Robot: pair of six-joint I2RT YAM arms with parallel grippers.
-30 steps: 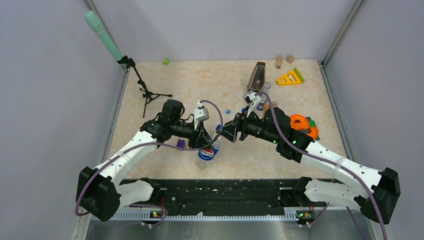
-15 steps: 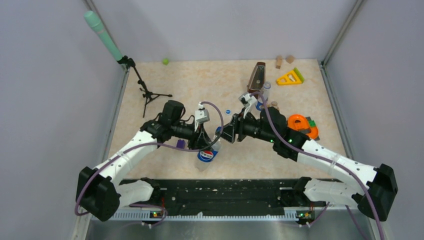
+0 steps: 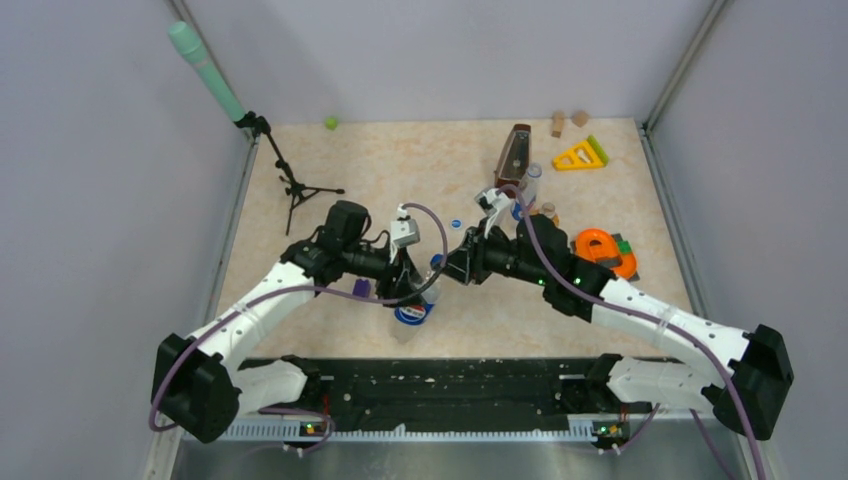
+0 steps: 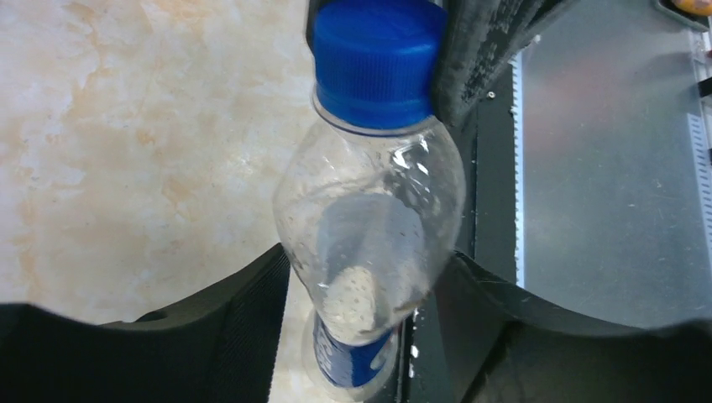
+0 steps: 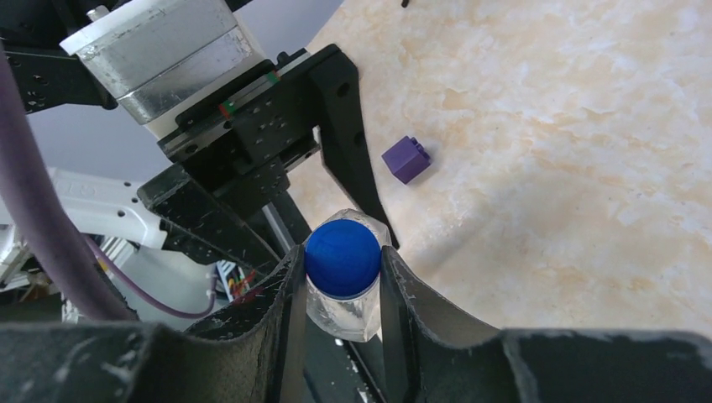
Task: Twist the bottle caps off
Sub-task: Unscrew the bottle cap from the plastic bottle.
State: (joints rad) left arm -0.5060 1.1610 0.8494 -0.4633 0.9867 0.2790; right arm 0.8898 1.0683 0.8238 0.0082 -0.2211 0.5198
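A clear plastic bottle (image 3: 412, 305) with a blue label is held between my arms, tilted above the table. My left gripper (image 3: 405, 285) is opening around the bottle body (image 4: 369, 218); its jaws are loosely on both sides (image 4: 367, 277). A dark blue cap (image 4: 378, 59) sits on the bottle neck. My right gripper (image 3: 447, 268) is shut on that cap (image 5: 342, 258), one finger on each side. A loose small blue cap (image 3: 456, 223) lies on the table behind. A small clear bottle (image 3: 531, 180) with a pale cap stands further back.
A purple cube (image 5: 406, 159) lies left of the bottle, also in the top view (image 3: 361, 288). A brown wedge (image 3: 514, 152), a yellow triangle toy (image 3: 580, 155), an orange toy (image 3: 603, 248) and a black tripod (image 3: 292, 180) stand around. The black rail (image 3: 440, 385) runs along the near edge.
My right arm has shifted slightly left and its wrist has turned a little at the cap. The left arm and bottle have hardly moved.
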